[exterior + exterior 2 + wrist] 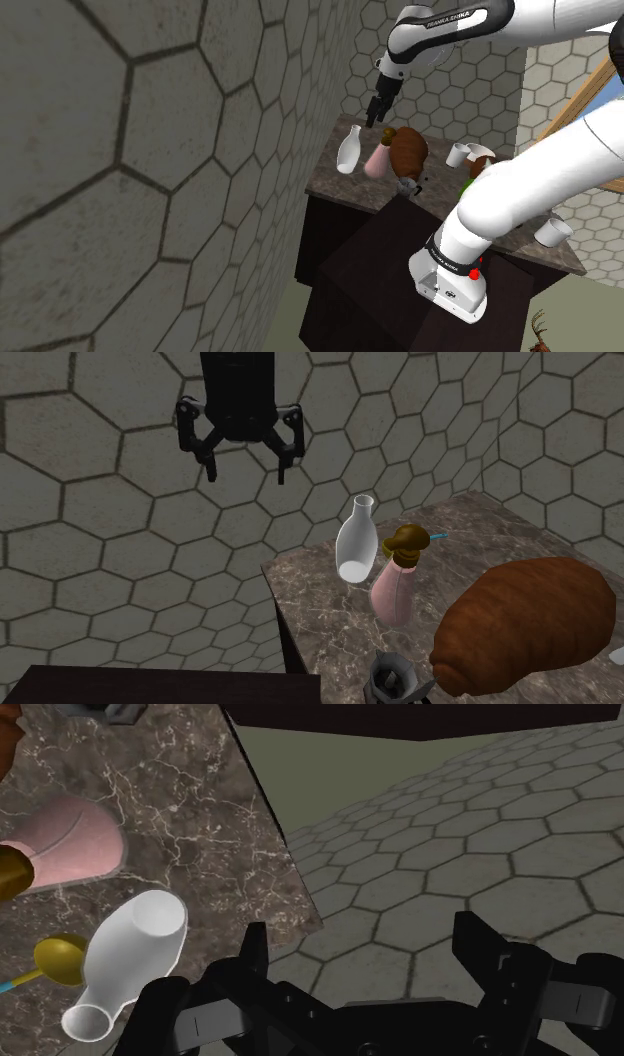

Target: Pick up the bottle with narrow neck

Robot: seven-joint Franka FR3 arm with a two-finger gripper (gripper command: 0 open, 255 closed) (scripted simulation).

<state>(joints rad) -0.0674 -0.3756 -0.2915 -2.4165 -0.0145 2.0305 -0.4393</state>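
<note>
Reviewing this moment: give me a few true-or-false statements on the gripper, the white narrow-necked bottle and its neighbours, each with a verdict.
1. The gripper is open and holds nothing. True.
2. The white bottle lies on its side on the counter. False: it stands with its neck up.
3. The pink bottle with a brown cap stands close beside the white bottle. True.
4. The gripper clasps the white bottle's neck. False: it hangs above the bottle and apart from it, off toward the counter's edge.
5. The white bottle stands mid-counter. False: it stands near the counter's edge.
</note>
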